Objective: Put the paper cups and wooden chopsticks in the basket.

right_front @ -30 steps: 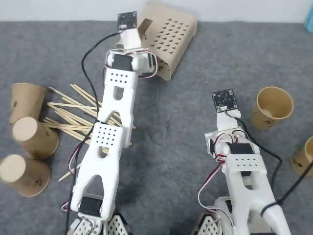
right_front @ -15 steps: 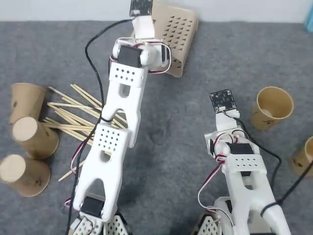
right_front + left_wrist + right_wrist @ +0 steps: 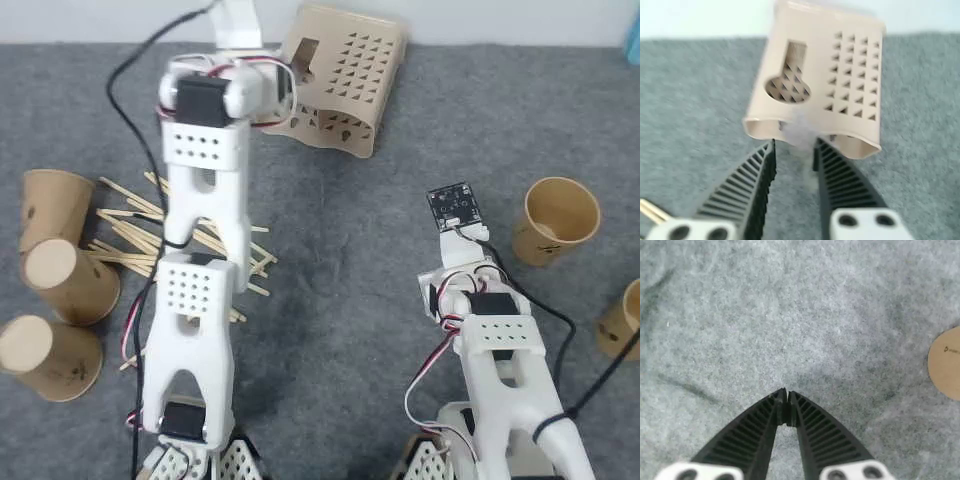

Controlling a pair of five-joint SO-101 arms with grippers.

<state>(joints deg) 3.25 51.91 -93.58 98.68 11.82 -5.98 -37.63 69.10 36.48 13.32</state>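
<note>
Left pincer (image 3: 794, 146) is open with a narrow gap, tips right at the near rim of the basket (image 3: 855, 75). Nothing clamped that I can see. The basket lies on its side at far centre of the table (image 3: 350, 290), and its mouth looks to face near.

Right pincer (image 3: 786, 407) is closed on nothing, over bare table at near right.

Everything else is out on the table: chopsticks (image 3: 120, 215) in a loose pile at left, left cups (image 3: 70, 280) (three) just beyond them at the left edge, right cups (image 3: 555, 220) (two) at the right edge.

My read is that the step in hand is righting the basket.
- Put one jaw inside the rim and one outside, and bite solid wall.
- Close fully before lifting.
- Roll it slowly about its bottom edge. It looks light, so a push will likely slide or spin it, not tip it.
- Best to stand it mouth up where both arms can reach it.
</note>
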